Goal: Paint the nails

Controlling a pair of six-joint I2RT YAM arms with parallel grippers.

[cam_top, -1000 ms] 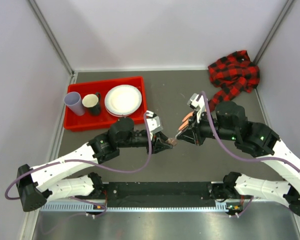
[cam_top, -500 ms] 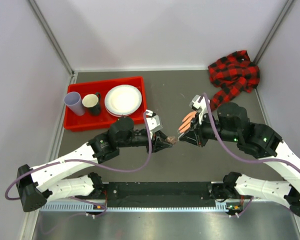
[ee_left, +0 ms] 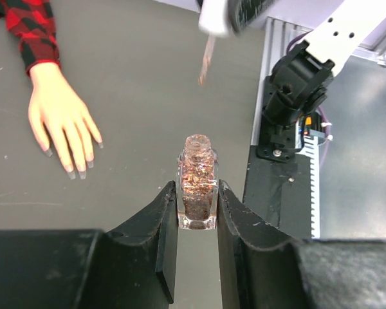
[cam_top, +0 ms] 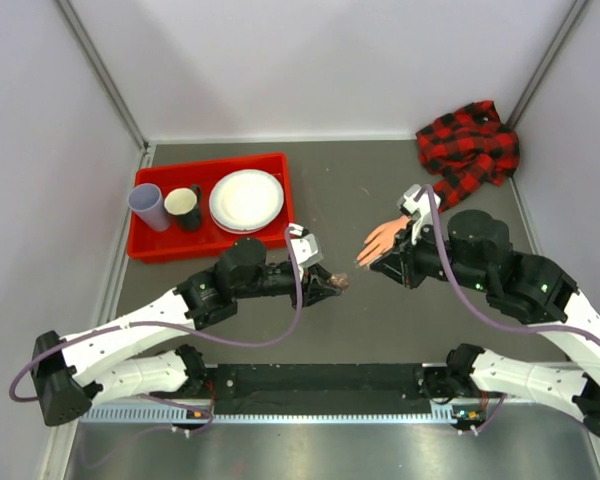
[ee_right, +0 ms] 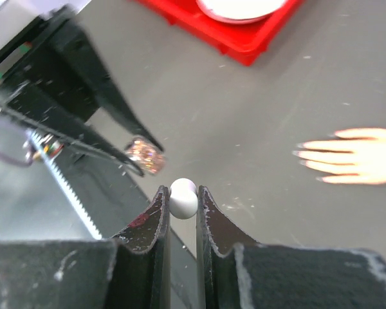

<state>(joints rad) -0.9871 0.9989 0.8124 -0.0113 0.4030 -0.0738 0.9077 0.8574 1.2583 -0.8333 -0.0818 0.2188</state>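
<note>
On the dark grey tabletop between the two arms, the peach-coloured mannequin hand [cam_top: 383, 238] in its red-and-black plaid sleeve [cam_top: 467, 148] lies palm down, its tiny nails [ee_left: 70, 170] pointing toward the left gripper [ee_left: 196, 209]. That gripper's fingers are clamped on a small clear open-necked glass bottle of coppery glitter polish [ee_left: 197, 179]. The right gripper [ee_right: 182, 203] pinches a small white round knob [ee_right: 183, 196] just beside the bottle.

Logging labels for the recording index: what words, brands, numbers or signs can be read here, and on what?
None can be read. The polish bottle shows only glitter, no label; the brush cap, red tray, plate and plaid sleeve carry no lettering.
</note>
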